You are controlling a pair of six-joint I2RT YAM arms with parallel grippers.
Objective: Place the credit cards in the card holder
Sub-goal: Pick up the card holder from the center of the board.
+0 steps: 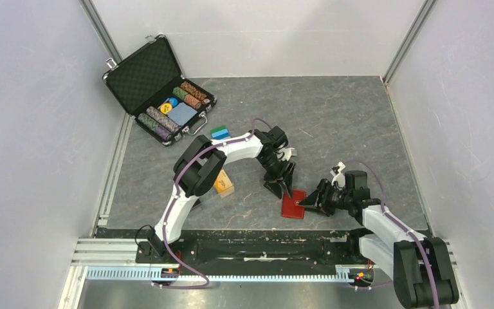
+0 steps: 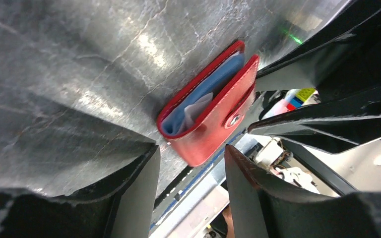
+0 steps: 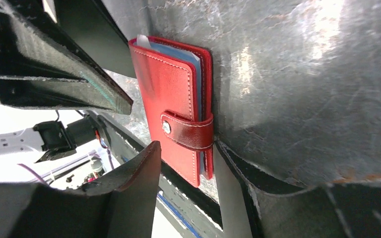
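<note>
While the small red leather-like card holder [image 1: 292, 206] lies closed and snapped on the grey marbled table [image 1: 360, 129], the left gripper [image 1: 281, 188] hovers at its far end, fingers apart, holding nothing. At its right edge, the right gripper [image 1: 307, 203] straddles it with spread fingers; whether they press it is unclear. Orange-gold credit cards [image 1: 224, 183] lie well to the left.

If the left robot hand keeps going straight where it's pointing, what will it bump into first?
Most likely the red card holder, lying on the table straight ahead of the left gripper's spread fingers. Depth is hard to judge, though.
</note>
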